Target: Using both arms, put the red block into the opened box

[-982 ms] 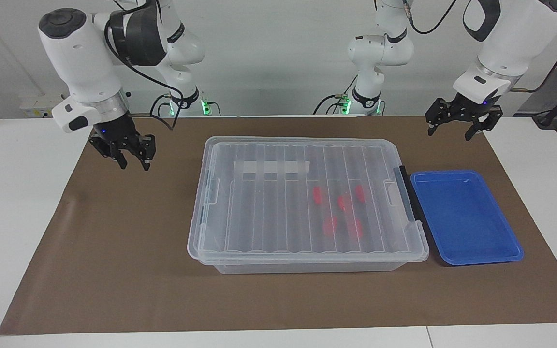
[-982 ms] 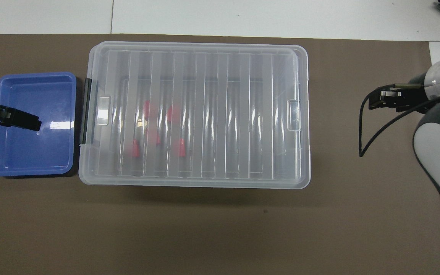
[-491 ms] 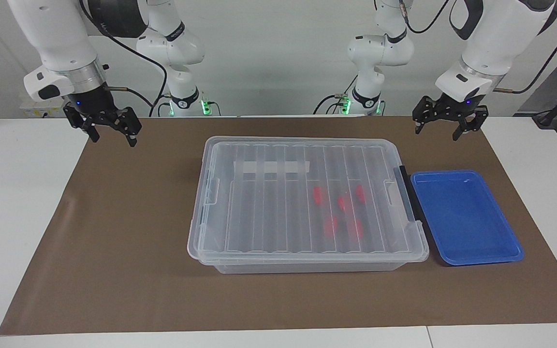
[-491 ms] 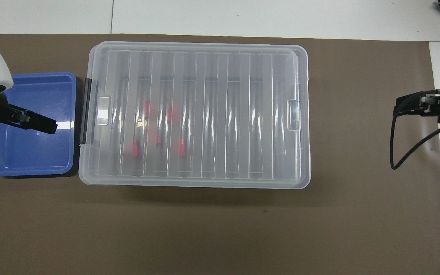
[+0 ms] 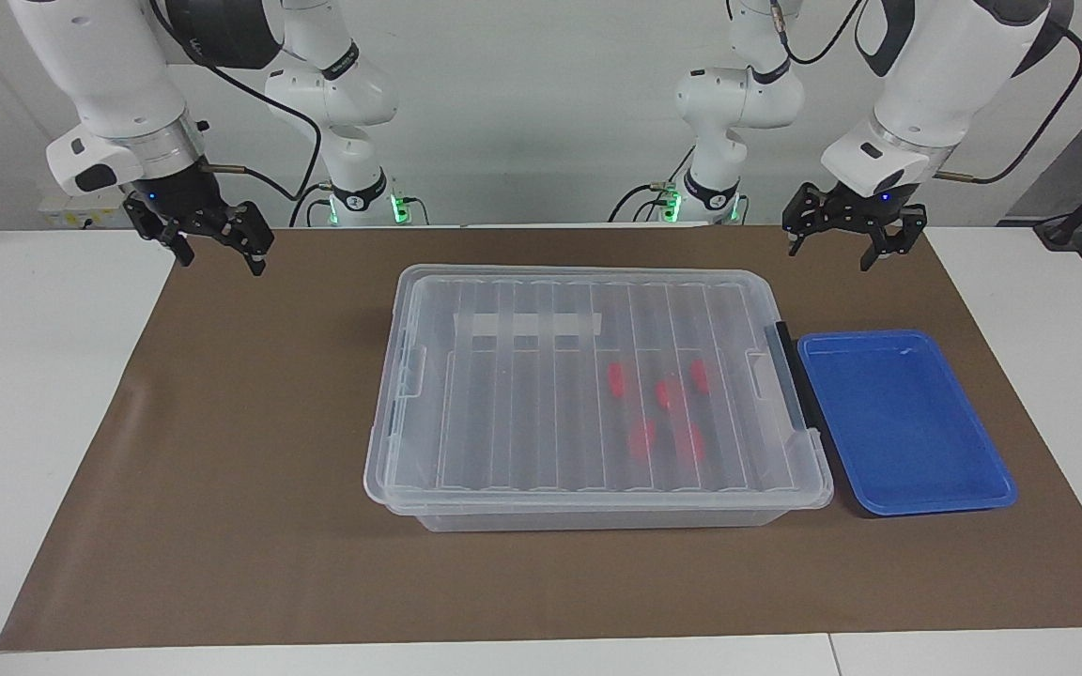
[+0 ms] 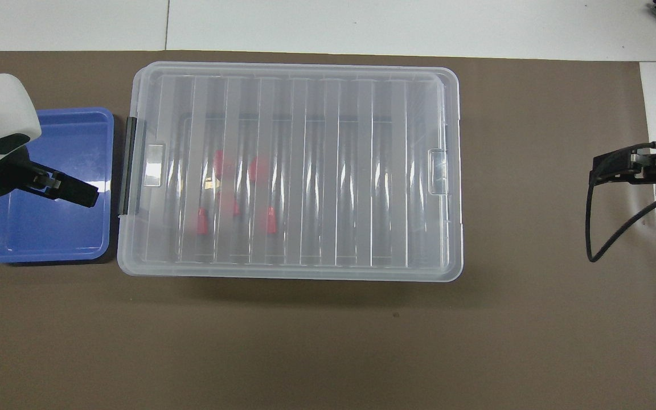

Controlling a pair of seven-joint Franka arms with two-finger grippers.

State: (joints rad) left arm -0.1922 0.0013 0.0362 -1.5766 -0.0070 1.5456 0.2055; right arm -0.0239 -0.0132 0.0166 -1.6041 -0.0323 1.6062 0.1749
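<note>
Over the preceding second the right gripper rose from a high position above the mat at the right arm's end of the table and withdrew toward its base; its jaws widened to fully open and held nothing. The left gripper shifted slightly toward the box, with its jaws fully open and empty throughout. Both arms were clear of the box, whose ribbed lid lay closed on it. Five red blocks sat inside, toward the end nearest the blue tray, which was bare. This indicated that the placement was likely complete. In the overhead view, two blocks lay with their long axes running toward and away from the robots; the orientation of the others could not be determined through the lid.
</note>
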